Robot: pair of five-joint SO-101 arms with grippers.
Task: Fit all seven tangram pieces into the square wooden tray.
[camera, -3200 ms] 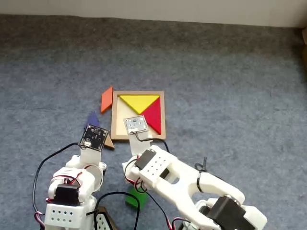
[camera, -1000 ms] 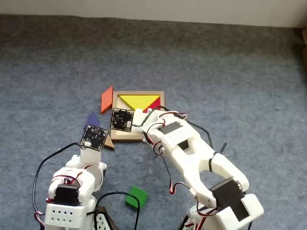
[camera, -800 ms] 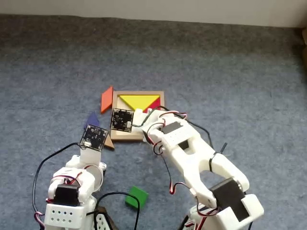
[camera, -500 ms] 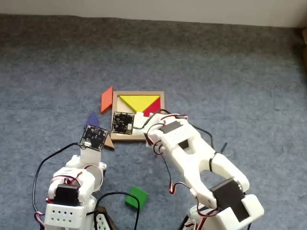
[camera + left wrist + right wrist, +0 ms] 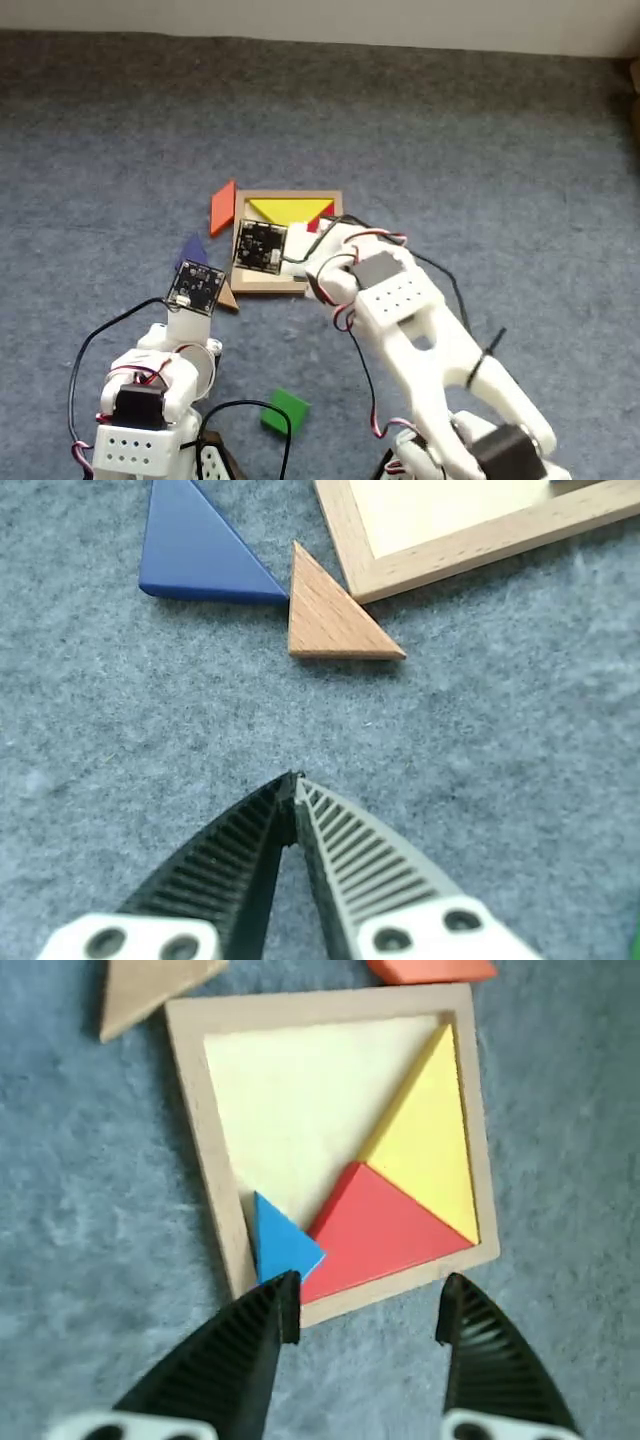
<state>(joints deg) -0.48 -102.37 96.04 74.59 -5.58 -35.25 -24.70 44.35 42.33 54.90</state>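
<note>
Sitting on grey carpet (image 5: 480, 150), the square wooden tray (image 5: 320, 1010) holds a yellow triangle (image 5: 430, 1140), a red triangle (image 5: 385, 1225) touching it, and a small light-blue triangle (image 5: 280, 1245) against the red one at the tray's rim. The right gripper (image 5: 365, 1310) hangs over that rim, jaws spread, gripping nothing. Just outside the tray lie an orange piece (image 5: 430, 970), a wooden triangle (image 5: 330, 620) and a dark-blue triangle (image 5: 195, 550). The left gripper (image 5: 295, 790) sits beyond those two, jaws pressed together. A green square (image 5: 285, 410) lies well apart from the tray.

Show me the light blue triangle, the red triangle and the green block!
light blue triangle (image 5: 281, 1245): right wrist view, its middle.
red triangle (image 5: 385, 1225): right wrist view, its middle.
green block (image 5: 286, 410): high view, top face.
</note>
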